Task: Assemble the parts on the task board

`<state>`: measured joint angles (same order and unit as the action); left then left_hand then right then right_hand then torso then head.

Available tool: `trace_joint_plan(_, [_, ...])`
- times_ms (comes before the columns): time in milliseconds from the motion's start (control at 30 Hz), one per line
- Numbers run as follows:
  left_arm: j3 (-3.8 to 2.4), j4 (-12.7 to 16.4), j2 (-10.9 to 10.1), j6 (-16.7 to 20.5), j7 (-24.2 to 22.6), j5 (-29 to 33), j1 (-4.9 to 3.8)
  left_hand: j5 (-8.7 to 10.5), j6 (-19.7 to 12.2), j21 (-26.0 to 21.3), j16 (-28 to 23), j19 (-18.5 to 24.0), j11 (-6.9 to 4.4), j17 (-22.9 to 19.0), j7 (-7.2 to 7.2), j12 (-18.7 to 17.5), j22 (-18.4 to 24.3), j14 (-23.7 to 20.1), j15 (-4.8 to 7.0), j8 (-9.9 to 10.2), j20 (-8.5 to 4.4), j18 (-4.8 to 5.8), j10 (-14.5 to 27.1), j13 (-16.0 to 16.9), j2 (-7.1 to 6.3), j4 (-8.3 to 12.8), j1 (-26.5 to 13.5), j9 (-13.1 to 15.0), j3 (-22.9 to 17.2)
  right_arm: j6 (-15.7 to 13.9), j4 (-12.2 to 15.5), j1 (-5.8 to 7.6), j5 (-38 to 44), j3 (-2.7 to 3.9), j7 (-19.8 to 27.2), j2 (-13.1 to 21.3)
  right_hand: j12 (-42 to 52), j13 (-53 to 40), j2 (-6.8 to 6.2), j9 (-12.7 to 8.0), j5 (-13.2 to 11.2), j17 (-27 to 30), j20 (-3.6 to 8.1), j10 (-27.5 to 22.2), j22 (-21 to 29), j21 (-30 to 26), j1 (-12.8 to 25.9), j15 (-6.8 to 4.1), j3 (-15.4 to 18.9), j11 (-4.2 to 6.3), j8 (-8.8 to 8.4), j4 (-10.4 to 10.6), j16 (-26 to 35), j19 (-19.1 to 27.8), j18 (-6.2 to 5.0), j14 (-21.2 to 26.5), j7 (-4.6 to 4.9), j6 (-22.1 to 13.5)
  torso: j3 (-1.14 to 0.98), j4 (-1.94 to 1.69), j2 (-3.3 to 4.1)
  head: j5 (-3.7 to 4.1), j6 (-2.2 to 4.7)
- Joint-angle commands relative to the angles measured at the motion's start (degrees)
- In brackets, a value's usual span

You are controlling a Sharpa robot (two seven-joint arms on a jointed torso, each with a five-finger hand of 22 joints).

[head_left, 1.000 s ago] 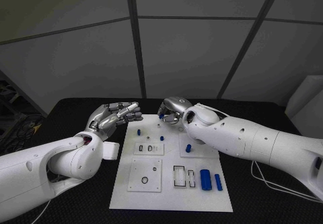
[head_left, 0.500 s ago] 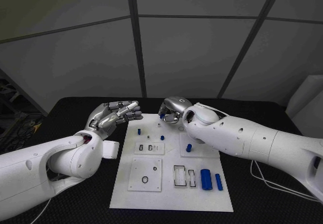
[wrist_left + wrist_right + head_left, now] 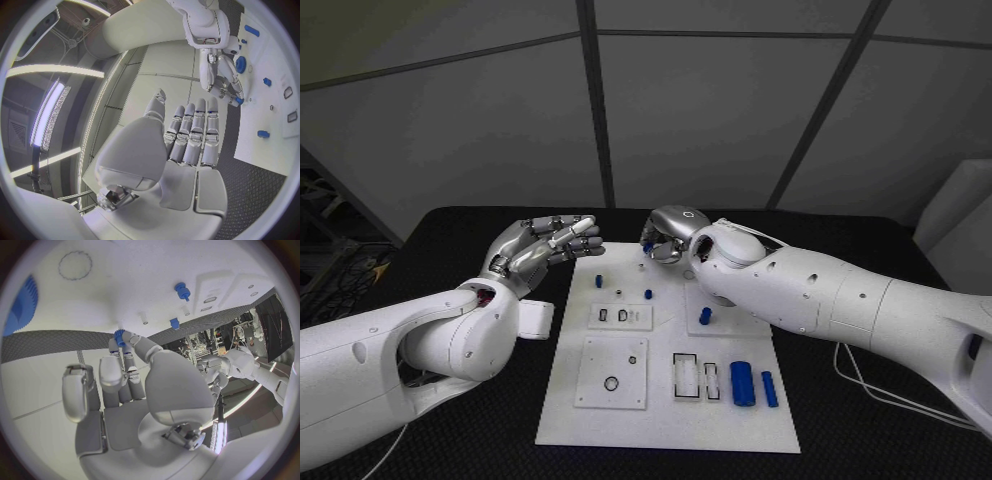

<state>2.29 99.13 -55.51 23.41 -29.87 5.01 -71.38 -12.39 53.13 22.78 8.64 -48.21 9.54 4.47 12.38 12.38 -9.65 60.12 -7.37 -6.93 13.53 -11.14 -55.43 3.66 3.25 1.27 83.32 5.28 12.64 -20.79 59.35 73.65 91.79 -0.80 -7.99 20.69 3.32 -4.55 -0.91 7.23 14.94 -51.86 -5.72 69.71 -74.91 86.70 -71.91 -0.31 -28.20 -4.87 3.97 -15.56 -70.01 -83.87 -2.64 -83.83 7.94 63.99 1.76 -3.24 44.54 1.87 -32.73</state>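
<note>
The white task board [image 3: 668, 410] lies mid-table. My right hand [image 3: 671, 236] hovers over the board's far edge and pinches a small blue part [image 3: 648, 246] at its fingertips; the same part [image 3: 119, 336] shows in the right wrist view, just above the board [image 3: 125, 280]. My left hand [image 3: 545, 245] is raised beside the board's far left corner, fingers straight and holding nothing; its fingertips point toward the right hand [image 3: 222, 80]. Blue pegs [image 3: 599, 282] [image 3: 648, 295] stand in the board, and a short blue piece [image 3: 705, 317] stands on its right plate.
Two long blue cylinders [image 3: 741, 384] [image 3: 769, 389] lie at the board's near right, beside rectangular slots [image 3: 685, 378]. A small black ring [image 3: 610, 385] sits on the near left plate. A blue gear [image 3: 25, 305] lies on the board. Black table [image 3: 877, 400] surrounds the board.
The left hand has stayed still and its fingers have not changed. The right hand keeps its pinch on the blue part and has barely moved.
</note>
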Motion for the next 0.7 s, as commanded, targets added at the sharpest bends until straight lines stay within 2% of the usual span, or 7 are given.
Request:
trace_joint_plan(33, [-0.06, 0.29, -0.21, -0.64, -0.11, -0.40, -0.11, 0.27, 0.47, 0.27, -0.36, -0.28, 0.27, -0.09, 0.10, -0.15, 0.06, 0.24, -0.30, 0.34, 0.10, 0.82, -0.09, -0.06, 0.65, 0.34, 0.01, -0.05, -0.08, 1.41, -0.27, 0.16, 0.93, 0.02, -0.98, -0.09, 0.08, -0.04, -0.51, 0.08, -0.20, 0.00, -0.32, 0.22, -5.16, 0.27, -0.10, 0.05, -0.30, 0.44, -0.27, 0.08, -0.27, -0.24, 0.66, -0.17, 0.08, -0.37, 0.02, 0.00, 0.01, -0.02, -0.15])
trace_joint_plan(400, [-0.06, 0.39, -0.41, -0.60, 0.06, -0.40, -0.20, 0.42, 0.47, 0.25, -0.52, -0.21, 0.31, -0.12, 0.15, -0.29, 0.10, 0.22, -0.33, 0.47, 0.12, 0.84, -0.10, -0.06, 0.65, 0.53, -0.05, -0.10, 0.10, 2.26, -1.08, 0.24, 0.56, 0.02, -1.24, -0.57, 0.06, 0.14, -1.08, 0.13, -0.44, 0.44, -0.49, -0.64, -4.56, 0.06, 0.40, 0.25, -0.53, 0.23, -0.38, 0.45, -0.17, 0.15, 0.54, -0.04, 0.25, -0.95, 0.04, 0.06, -0.01, -0.29, -0.36])
trace_joint_plan(600, [-0.06, 0.47, -0.50, -0.62, 0.14, -0.40, -0.23, 0.46, 0.45, 0.24, -0.58, -0.18, 0.33, -0.13, 0.18, -0.36, 0.12, 0.21, -0.35, 0.53, 0.13, 0.84, -0.09, -0.07, 0.67, 0.58, -0.09, -0.12, 0.16, 2.23, -1.62, 0.32, 0.35, 0.01, -1.37, -0.93, 0.00, 0.84, -2.70, -0.06, -0.93, 2.71, -1.16, -4.44, -1.74, -0.93, 1.02, 1.12, -1.14, -0.82, -0.47, 0.71, 0.99, 1.91, -0.01, 0.59, 1.05, -3.12, 0.06, 0.03, 0.01, -0.43, -0.37])
trace_joint_plan(700, [-0.06, 0.48, -0.52, -0.61, 0.16, -0.40, -0.25, 0.46, 0.45, 0.24, -0.58, -0.18, 0.33, -0.13, 0.19, -0.36, 0.12, 0.21, -0.35, 0.53, 0.13, 0.84, -0.09, -0.07, 0.67, 0.59, -0.09, -0.12, 0.16, 2.56, -1.77, 0.36, 0.23, 0.01, -1.22, -1.06, 0.05, 0.94, -3.43, -0.09, -3.37, 4.16, -1.66, -6.84, 0.13, -1.65, 0.98, 1.60, -1.27, -1.35, -0.40, 0.85, 1.77, 3.05, -0.39, 0.94, 1.43, -3.99, 0.05, 0.03, 0.02, -0.51, -0.44])
